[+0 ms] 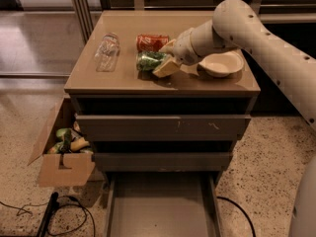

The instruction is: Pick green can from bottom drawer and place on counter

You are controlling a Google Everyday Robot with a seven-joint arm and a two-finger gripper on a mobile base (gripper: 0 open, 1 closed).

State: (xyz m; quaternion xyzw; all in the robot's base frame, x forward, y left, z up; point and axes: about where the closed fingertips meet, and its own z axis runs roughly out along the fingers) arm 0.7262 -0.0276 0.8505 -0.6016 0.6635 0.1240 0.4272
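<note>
Opening is the step now: your gripper (166,58) is empty beside the small shiny green metal can (147,61), lying midway between the side edges of the glossy tan counter (118,84); part the fingers slowly, lest it roll.

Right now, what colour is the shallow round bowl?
Cream-white bowl, camera view; gripper beside it, at the shiny green can.

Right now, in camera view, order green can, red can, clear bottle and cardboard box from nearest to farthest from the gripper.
The gripper is at the counter.
1. green can, beside it
2. red can, just behind
3. clear bottle, left in view
4. cardboard box, on floor
</note>
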